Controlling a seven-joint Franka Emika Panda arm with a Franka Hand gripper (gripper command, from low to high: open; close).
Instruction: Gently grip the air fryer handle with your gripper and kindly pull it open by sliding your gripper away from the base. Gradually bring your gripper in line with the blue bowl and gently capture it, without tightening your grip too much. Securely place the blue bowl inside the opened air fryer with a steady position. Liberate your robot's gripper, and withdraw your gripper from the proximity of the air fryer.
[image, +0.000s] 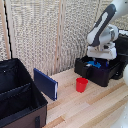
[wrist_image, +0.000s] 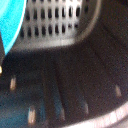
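The black air fryer (image: 119, 56) stands at the exterior view's right with its drawer (image: 92, 72) pulled out toward the left. My gripper (image: 96, 63) hangs down into the open drawer, open above the blue bowl (image: 94, 64), of which only a blue patch shows at the drawer's rim. In the wrist view the blue bowl (wrist_image: 9, 27) fills one corner, close over the drawer's slotted floor and its dark ribbed wall. I cannot make out the air fryer handle against the dark drawer face.
A red cup (image: 81, 84) stands on the wooden table (image: 95, 107) just in front of the drawer. A flat dark blue panel (image: 45, 83) leans upright further left. A large black soft-walled bin (image: 17, 95) fills the left. A slatted screen stands behind.
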